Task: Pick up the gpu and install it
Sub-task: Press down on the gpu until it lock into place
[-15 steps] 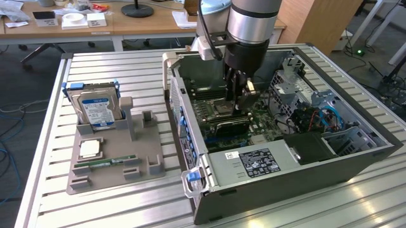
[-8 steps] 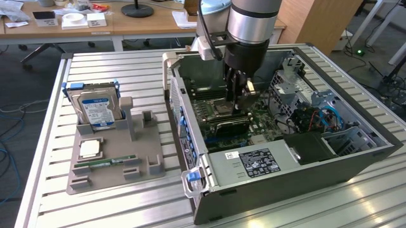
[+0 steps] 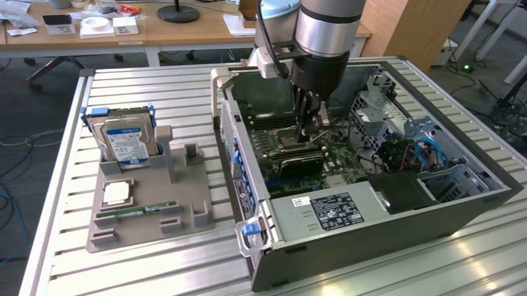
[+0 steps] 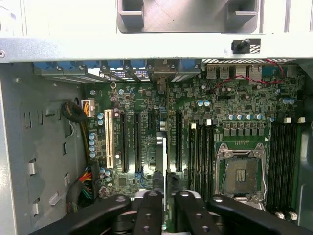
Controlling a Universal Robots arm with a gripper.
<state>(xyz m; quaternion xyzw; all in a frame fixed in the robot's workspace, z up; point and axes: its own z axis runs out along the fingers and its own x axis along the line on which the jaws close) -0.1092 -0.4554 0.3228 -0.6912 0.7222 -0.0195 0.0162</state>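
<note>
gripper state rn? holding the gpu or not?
Gripper: down inside the PC case over the motherboard, fingers closing but not holding the gpu, which is still in its slot.

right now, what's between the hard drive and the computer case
Exterior view: the grey holder's empty upright posts, then a bare strip of table.
</note>
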